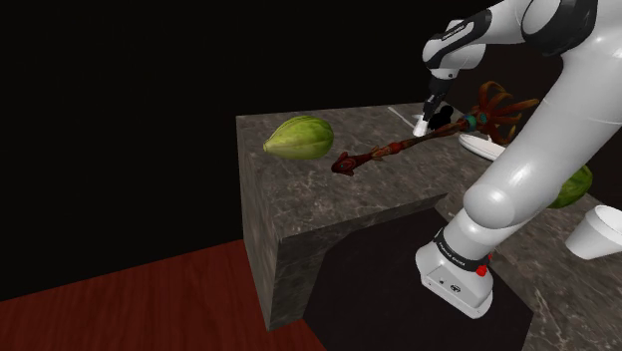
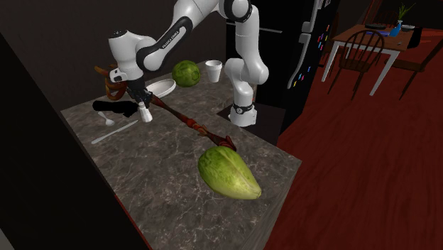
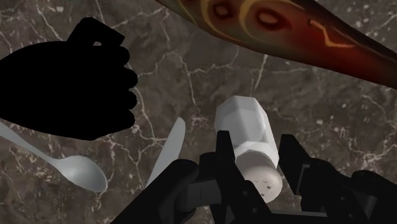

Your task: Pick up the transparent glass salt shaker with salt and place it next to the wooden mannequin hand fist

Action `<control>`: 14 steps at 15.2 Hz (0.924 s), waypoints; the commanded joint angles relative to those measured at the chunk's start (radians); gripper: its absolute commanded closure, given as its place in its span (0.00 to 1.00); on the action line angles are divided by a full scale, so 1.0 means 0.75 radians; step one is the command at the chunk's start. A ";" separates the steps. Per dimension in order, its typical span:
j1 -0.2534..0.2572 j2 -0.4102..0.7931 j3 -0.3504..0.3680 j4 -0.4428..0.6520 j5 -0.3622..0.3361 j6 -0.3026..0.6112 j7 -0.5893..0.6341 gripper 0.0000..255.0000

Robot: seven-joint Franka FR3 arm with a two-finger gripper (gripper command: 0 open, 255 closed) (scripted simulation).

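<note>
Salt shaker [image 3: 245,121], pale faceted body, perforated cap: probably rigid, light, slick and breakable; the end effector [image 3: 256,142] is clasping it across both flanks beside the cap.

A dark marble counter [image 2: 142,185] carried a pale green fruit [image 2: 228,172] near the corner beside the red floor [image 2: 369,163]. A carved red-brown staff [image 2: 192,122] lay along its middle. A watermelon [image 2: 185,73], cup [image 2: 214,71] and plate [image 2: 162,87] sat toward the far edge.
</note>
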 commanded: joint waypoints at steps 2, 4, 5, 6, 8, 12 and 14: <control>-0.002 0.013 0.000 -0.011 0.007 0.023 -0.003 1.00; -0.002 0.013 0.000 -0.011 0.007 0.023 -0.003 1.00; -0.002 0.013 0.000 -0.011 0.007 0.023 -0.003 1.00; -0.002 0.013 0.000 -0.011 0.007 0.023 -0.003 1.00; -0.002 0.013 0.000 -0.011 0.007 0.023 -0.003 1.00; -0.002 0.013 0.000 -0.011 0.007 0.023 -0.003 0.00; -0.002 0.013 0.000 -0.011 0.007 0.023 -0.003 0.00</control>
